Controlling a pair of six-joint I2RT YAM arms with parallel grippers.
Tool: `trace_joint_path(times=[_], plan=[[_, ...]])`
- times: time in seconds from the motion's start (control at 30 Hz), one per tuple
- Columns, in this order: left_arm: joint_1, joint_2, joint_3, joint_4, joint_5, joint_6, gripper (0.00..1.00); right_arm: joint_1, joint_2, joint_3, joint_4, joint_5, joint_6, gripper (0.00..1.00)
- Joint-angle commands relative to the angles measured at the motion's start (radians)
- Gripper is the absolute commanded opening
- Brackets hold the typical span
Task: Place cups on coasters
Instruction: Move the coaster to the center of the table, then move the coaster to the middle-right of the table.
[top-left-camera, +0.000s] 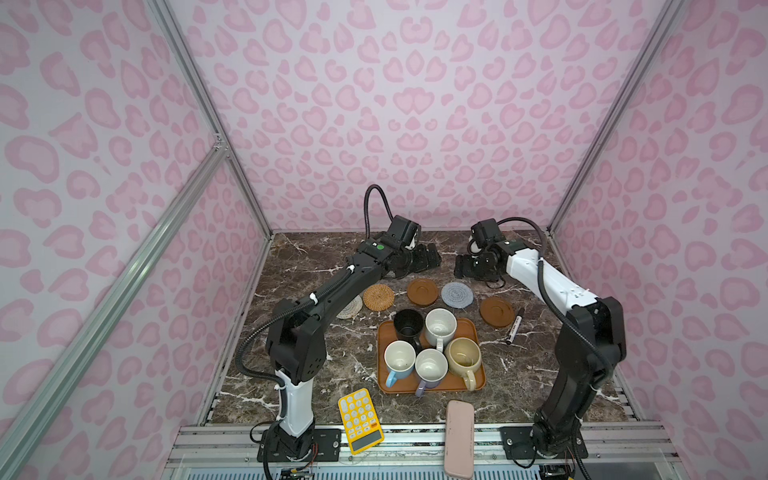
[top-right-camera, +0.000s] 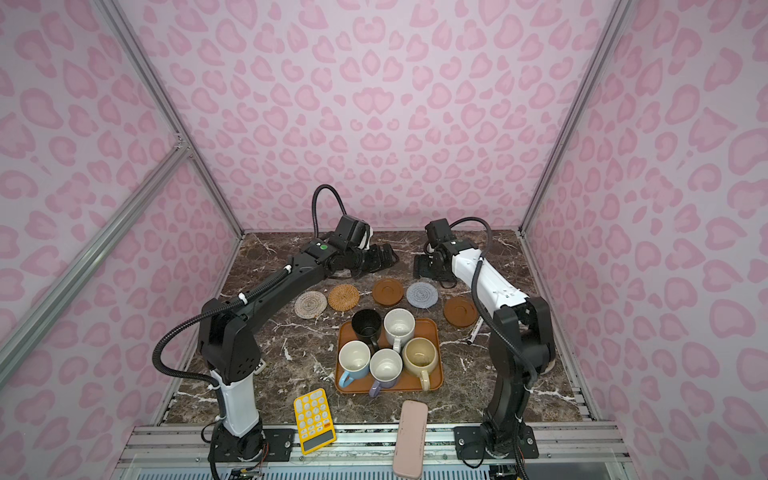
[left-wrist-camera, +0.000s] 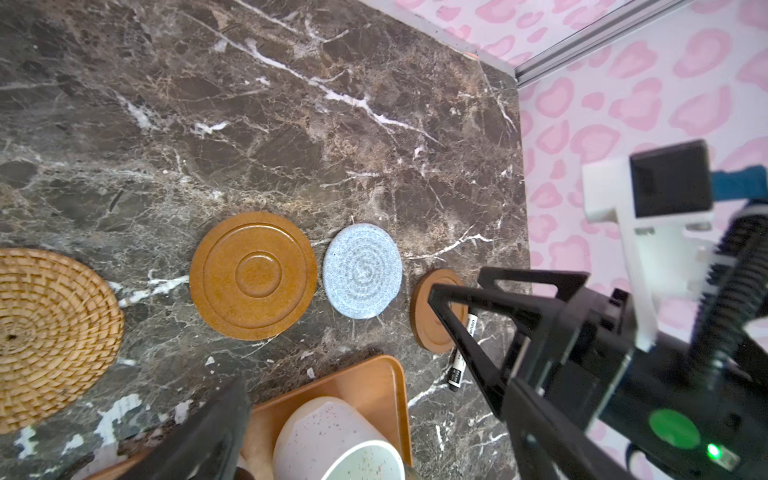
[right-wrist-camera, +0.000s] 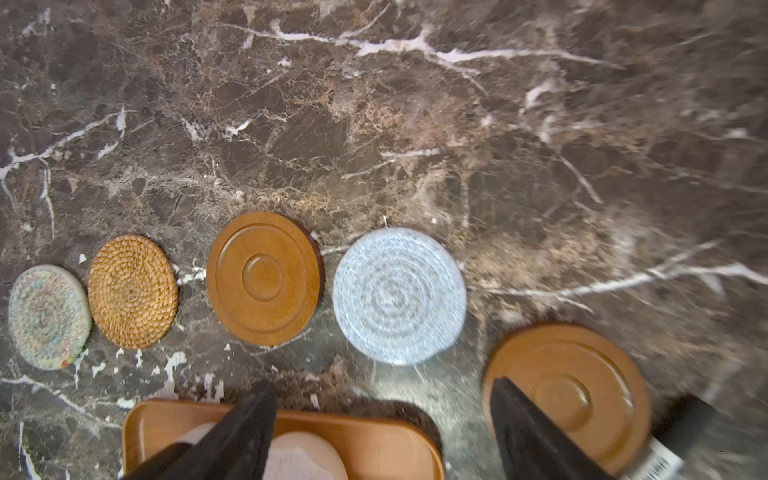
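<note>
Five cups stand on the orange-brown tray (top-left-camera: 469, 328): black (top-left-camera: 408, 324), speckled white (top-left-camera: 440, 328), light-blue (top-left-camera: 400, 359), lavender (top-left-camera: 431, 368) and beige (top-left-camera: 463, 356). Behind the tray lies a row of bare coasters: cream woven (top-left-camera: 348, 311), partly under my left arm, rattan (top-left-camera: 378, 297), brown wooden (top-left-camera: 422, 291), grey-blue (top-left-camera: 457, 295) and a second brown wooden one (top-left-camera: 497, 311). My left gripper (top-left-camera: 428, 257) and right gripper (top-left-camera: 463, 266) hover behind the row, facing each other. Both are open and hold nothing. In the right wrist view the right gripper (right-wrist-camera: 382, 384) stands wide over the tray's rim (right-wrist-camera: 374, 436).
A black-and-white marker (top-left-camera: 515, 326) lies right of the second wooden coaster. A yellow calculator (top-left-camera: 360, 419) and a pink case (top-left-camera: 459, 438) lie at the front edge. Pink patterned walls close in the marble table (top-left-camera: 316, 361) on three sides.
</note>
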Motion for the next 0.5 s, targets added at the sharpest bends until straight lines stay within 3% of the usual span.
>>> trace_joint_path(times=[0.0, 0.13, 0.3, 0.47], plan=[[-0.006, -0.022, 0.036, -0.013, 0.031, 0.009, 0.97, -0.022, -0.098, -0.086, -0.048, 0.032, -0.007, 0.87], [-0.026, -0.042, 0.046, -0.008, 0.044, 0.009, 0.97, -0.089, -0.234, -0.187, -0.078, 0.021, 0.010, 0.99], [-0.061, -0.013, 0.077, -0.015, 0.049, 0.016, 0.97, -0.180, -0.420, -0.348, -0.067, 0.049, 0.010, 0.99], [-0.088, 0.037, 0.161, -0.100, 0.031, 0.045, 0.97, -0.305, -0.561, -0.557, 0.113, -0.090, 0.016, 0.99]])
